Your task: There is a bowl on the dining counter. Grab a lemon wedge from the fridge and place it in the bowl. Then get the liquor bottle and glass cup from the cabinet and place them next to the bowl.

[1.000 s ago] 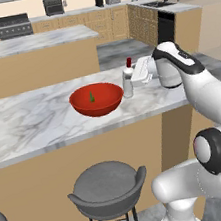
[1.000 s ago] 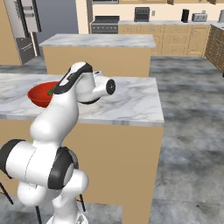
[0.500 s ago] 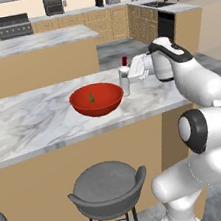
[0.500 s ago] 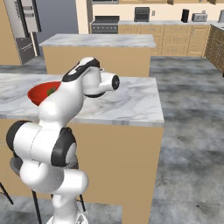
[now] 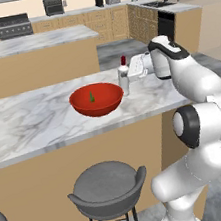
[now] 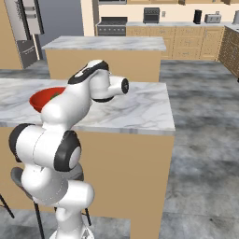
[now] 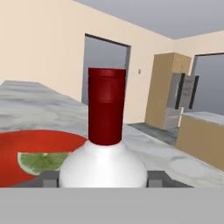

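Bottle: liquor bottle (image 5: 123,78) stands upright on the dining counter (image 5: 29,125), just beside the bowl (image 5: 96,99) holding a lemon wedge (image 7: 40,161).
Gripper: gripper (image 5: 130,72) at the bottle's body, fingers either side; whether they press it cannot be told.
Handling: likely rigid, smooth and breakable.
Hold: best taken low on the white body, not the red cap (image 7: 105,105).

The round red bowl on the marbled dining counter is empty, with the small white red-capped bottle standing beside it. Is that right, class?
Not quite. The round red bowl holds a green lemon wedge, as the hand view shows; the small white red-capped bottle does stand beside it on the marbled dining counter.
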Motion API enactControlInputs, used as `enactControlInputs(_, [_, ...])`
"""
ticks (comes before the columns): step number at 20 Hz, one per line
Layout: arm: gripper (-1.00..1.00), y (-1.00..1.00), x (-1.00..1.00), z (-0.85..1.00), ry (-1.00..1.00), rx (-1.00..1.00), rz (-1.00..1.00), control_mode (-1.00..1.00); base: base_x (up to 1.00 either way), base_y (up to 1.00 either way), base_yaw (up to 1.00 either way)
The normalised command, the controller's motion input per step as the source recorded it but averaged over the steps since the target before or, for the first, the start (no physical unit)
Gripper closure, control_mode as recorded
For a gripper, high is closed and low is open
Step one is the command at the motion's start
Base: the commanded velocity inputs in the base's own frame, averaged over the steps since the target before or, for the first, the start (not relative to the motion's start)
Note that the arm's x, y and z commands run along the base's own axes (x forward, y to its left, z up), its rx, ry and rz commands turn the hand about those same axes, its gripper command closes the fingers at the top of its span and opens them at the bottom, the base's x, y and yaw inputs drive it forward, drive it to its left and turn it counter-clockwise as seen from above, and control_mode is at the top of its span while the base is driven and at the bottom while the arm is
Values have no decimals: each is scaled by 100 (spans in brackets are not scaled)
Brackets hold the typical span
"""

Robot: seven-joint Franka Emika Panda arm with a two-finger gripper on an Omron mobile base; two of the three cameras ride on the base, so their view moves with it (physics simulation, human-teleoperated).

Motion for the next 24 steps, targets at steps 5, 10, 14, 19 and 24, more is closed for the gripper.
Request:
enactControlInputs(5, [-100, 13, 2, -4, 0, 0, 0, -100, 0, 0, 0])
enactControlInputs(10, [-100, 11, 1, 5, 0, 0, 0, -100, 0, 0, 0])
enactControlInputs(14, [-100, 1, 0, 39, -3, 0, 0, -100, 0, 0, 0])
enactControlInputs(19, [-100, 0, 0, 87, -11, 1, 0, -100, 0, 0, 0])
enactControlInputs(24, [-100, 0, -28, 100, -10, 3, 0, -100, 0, 0, 0])
